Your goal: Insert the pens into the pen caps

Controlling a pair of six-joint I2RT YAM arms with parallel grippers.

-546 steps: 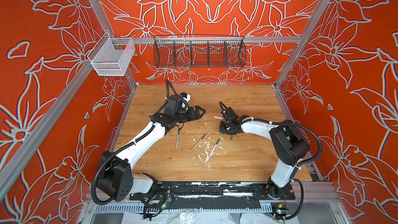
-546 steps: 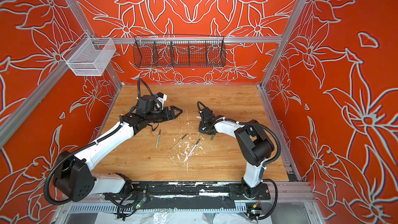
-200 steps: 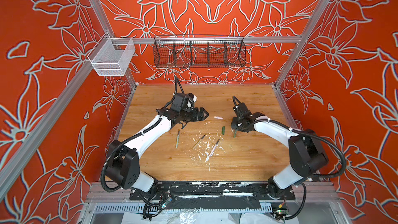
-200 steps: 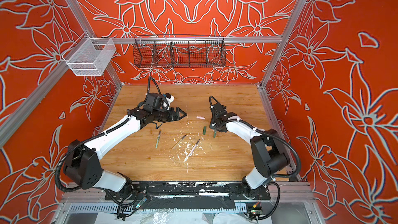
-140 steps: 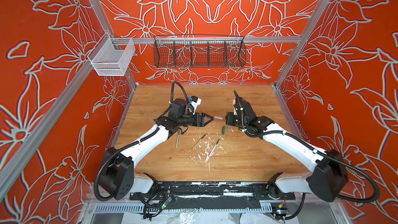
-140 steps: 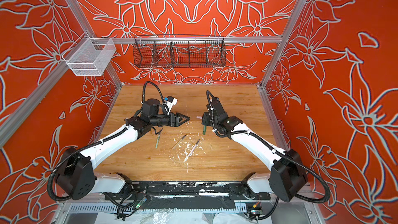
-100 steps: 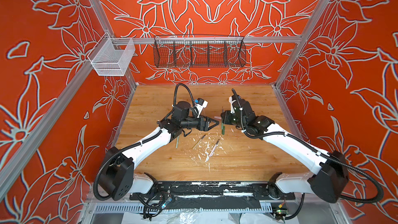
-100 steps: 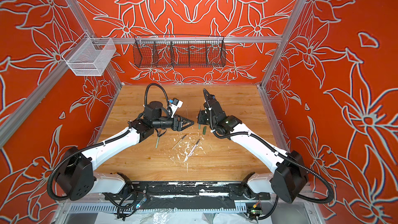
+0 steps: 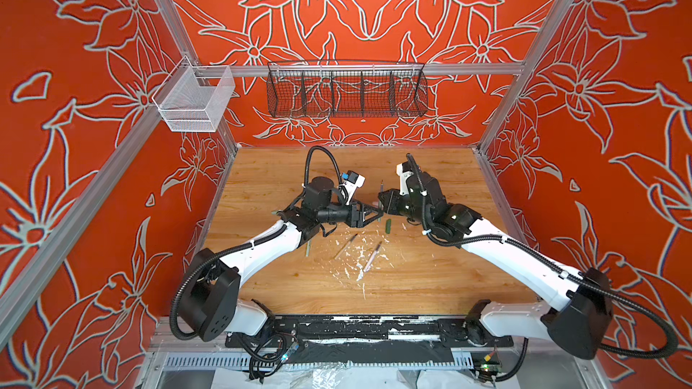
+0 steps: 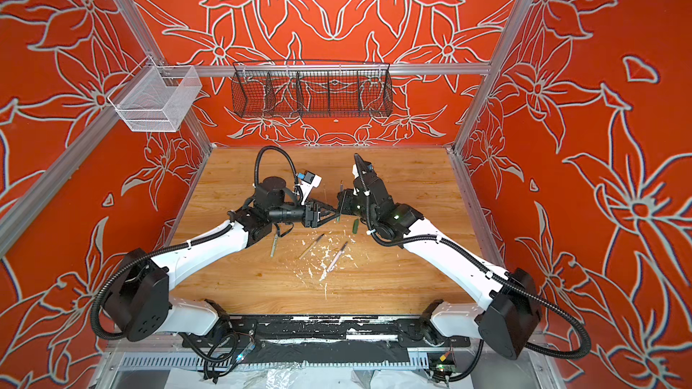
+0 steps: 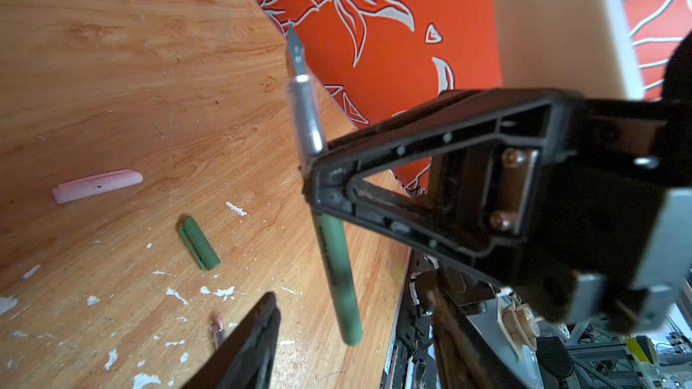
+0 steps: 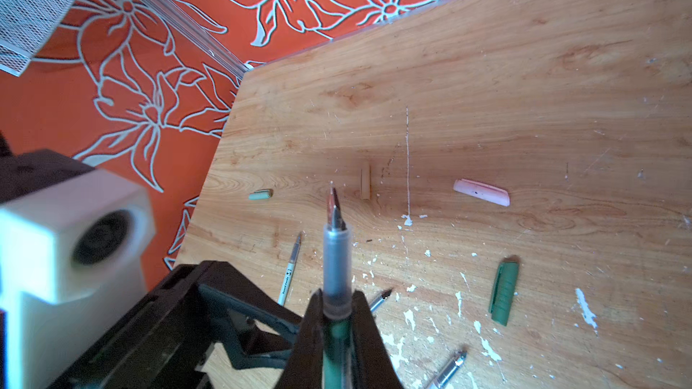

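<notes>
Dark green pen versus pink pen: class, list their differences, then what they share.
The dark green pen stands roughly upright off the table; the pink pen lies flat among paint flecks. The right gripper clamps the dark green pen; nothing touches the pink pen. Both are uncapped.

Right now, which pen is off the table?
The dark green pen, held by the right gripper; the pale green, tan and pink pens lie on the table.

place: robot lab test cell | evidence: aluminium frame [image 9: 472,68], printed floral walls [image 9: 374,13], wooden bench [image 9: 430,286]
</notes>
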